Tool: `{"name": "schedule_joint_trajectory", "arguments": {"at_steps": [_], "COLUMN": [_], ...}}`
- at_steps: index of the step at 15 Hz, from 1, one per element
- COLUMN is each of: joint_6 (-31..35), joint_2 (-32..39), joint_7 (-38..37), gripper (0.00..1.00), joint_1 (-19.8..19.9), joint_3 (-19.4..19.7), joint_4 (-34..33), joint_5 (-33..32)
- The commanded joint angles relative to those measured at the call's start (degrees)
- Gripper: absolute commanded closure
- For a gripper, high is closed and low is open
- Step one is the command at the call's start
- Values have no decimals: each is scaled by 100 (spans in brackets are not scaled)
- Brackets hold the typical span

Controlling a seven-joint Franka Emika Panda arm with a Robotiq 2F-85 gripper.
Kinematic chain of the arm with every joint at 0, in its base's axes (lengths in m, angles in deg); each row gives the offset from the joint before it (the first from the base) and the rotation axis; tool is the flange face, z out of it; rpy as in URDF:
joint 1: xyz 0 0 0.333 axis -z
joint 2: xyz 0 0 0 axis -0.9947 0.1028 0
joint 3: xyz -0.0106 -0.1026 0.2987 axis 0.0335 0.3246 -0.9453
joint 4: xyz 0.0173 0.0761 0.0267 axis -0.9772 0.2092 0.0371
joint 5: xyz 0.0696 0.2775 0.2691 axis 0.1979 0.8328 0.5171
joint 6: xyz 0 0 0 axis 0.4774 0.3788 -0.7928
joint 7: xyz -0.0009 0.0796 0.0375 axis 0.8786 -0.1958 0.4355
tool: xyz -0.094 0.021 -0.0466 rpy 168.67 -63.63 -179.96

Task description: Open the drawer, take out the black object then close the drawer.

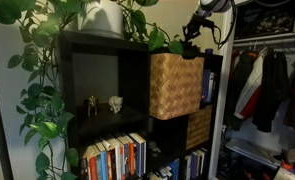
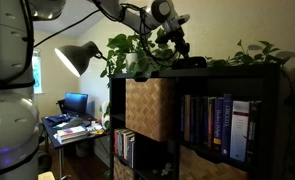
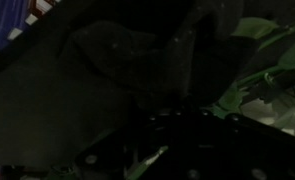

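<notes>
Overhead, claw (image 2: pixel 176 48) at shelf (image 2: pixel 237 68) top edge (leaves (image 2: pixel 127 50) crowding); drawer (image 2: pixel 150 108) below.

drawer (image 1: pixel 175 84): tan woven | shelf (image 1: pixel 97 45): black | leaves (image 1: pixel 42 95): green

A leafy plant (image 1: pixel 37 62) trails over the black shelf (image 1: pixel 99 38) holding books (image 1: pixel 115 158) and small figurines (image 1: pixel 115 102).

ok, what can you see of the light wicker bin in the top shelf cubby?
The wicker bin is a cube-shaped, light tan woven basket, upright, filling an upper cubby of the black shelf; its front seems to stick out slightly. Contents are hidden. Books stand beside it. The gripper is down at the shelf top, at the bin's top edge.
</notes>
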Motion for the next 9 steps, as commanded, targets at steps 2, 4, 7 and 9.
{"name": "schedule_joint_trajectory", "arguments": {"at_steps": [2,4,7,9], "joint_6": [769,956,1075,1044], "joint_2": [-560,-627,-787,-873], "joint_7": [-111,-103,-77,-99], "gripper": [95,68,51,38], "joint_1": [113,118,119,123], "joint_3": [-70,-106,-197,-286], "joint_4": [1299,1435,1463,1411], "joint_5": [38,19,-60,-126]}}
